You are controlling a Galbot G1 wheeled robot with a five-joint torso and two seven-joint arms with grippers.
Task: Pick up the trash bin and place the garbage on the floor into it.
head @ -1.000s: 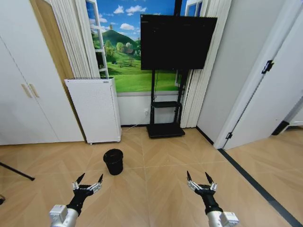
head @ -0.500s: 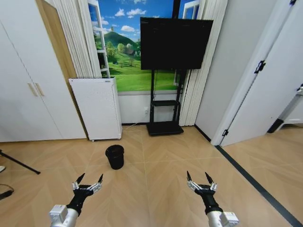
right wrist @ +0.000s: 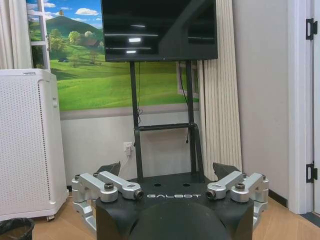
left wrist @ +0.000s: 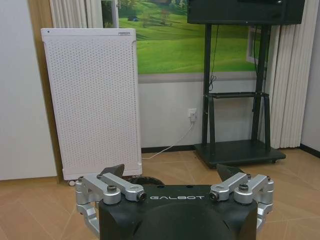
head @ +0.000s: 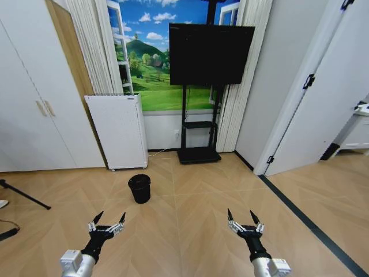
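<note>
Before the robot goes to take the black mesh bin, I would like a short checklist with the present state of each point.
1. Small black round wire-mesh trash bin upright on the tan herringbone wood floor: ok.
2. Left gripper open, empty: ok.
3. Right gripper open, empty: ok.
4. Bin within reach: not ok; it stands ahead, apart from both grippers, near the tall white perforated appliance.
5. Floor between left gripper and bin free: ok.
6. Garbage located: cannot tell.
</note>
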